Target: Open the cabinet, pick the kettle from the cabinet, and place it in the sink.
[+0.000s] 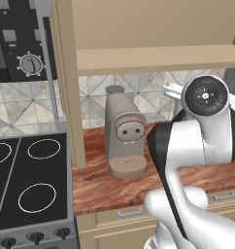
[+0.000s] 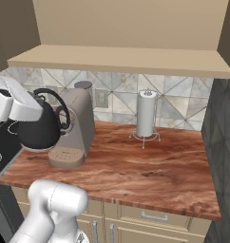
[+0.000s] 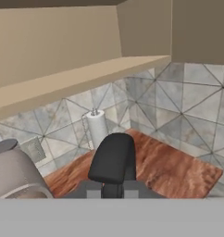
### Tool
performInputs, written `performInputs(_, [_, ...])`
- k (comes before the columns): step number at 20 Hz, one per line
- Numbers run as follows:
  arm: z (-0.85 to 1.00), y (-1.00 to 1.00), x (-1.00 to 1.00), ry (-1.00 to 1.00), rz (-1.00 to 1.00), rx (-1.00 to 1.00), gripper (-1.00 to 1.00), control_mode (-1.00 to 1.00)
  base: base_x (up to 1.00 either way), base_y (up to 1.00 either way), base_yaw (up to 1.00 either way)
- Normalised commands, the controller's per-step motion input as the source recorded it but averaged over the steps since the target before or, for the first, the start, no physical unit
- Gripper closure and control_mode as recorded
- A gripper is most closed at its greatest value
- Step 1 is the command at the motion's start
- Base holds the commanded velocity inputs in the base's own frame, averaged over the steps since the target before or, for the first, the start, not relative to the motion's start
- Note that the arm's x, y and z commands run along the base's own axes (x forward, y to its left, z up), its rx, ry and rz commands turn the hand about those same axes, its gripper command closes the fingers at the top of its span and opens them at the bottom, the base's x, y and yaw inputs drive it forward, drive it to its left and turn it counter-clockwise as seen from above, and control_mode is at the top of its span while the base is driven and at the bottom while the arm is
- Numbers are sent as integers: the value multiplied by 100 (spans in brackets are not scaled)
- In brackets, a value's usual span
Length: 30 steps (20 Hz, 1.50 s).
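So the kettle was already out of the cabinet and hanging in the air, up off the counter, right in front of the taupe coffee machine as the right base view had it. The pincer was clamped shut on the kettle's looped top handle, which made sense: that loop was the only thin bit on a round, glossy body, so grabbing it let the kettle dangle upright under the hand instead of slipping out.

From the hand view the black curve of the handle sat right at the bottom between the finger tips, with the paper towel roll standing further back by the tiled wall and the cabinet's underside overhead.

In the left base view the robot's own arm covered the kettle, leaving the coffee machine and the stovetop off to the left.

No sink turned up in any of the shots, so it was probably still some way off, and the carry looked to be the step in hand. Held that low and that close to the coffee machine, the kettle could clip it on a careless swing.
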Motion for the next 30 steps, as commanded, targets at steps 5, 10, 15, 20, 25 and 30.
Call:
performInputs(5, [-41, 0, 2, 0, -8, 0, 100, -100, 0, 0, 0])
performInputs(10, [-28, 0, 19, 0, -2, 0, 100, -100, 0, 0, 0])
performInputs(15, [-15, 0, 20, 0, 0, 0, 100, -100, 0, 0, 0])
performInputs(20, [-16, 0, 18, 0, 0, 0, 100, -100, 0, 0, 0])
performInputs(25, [-14, 0, 17, 3, 0, 0, 100, -100, 0, 0, 0])
performInputs(30, [-14, 2, 15, 0, -1, 0, 100, -100, 0, 0, 0])
